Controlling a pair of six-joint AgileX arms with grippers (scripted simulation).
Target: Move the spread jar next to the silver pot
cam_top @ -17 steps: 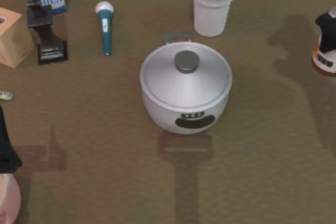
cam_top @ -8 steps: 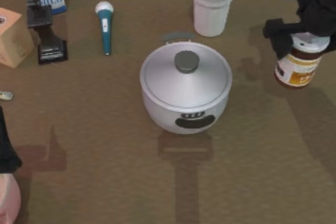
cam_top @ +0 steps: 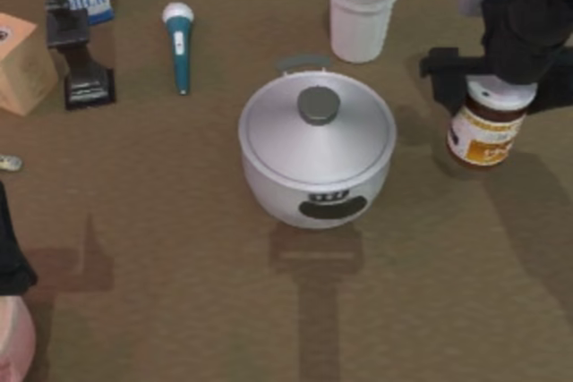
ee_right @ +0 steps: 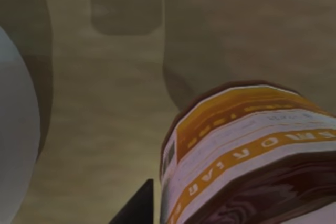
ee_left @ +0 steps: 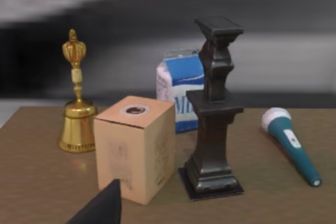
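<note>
Right gripper [cam_top: 501, 87] clamps the jar [cam_top: 484, 129] by its lid, holding it right of the pot [cam_top: 317, 148], apart. I judge the jar about upright: set down flat, it can stand on its base. Left arm sits parked at the left edge.

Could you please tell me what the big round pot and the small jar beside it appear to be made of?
The large round silver pot looks like brushed metal: an even grey sheen across its domed lid. The small brown spread jar, held by the right hand, seems glass or plastic, with a white lid and what looks like a paper label.
</note>
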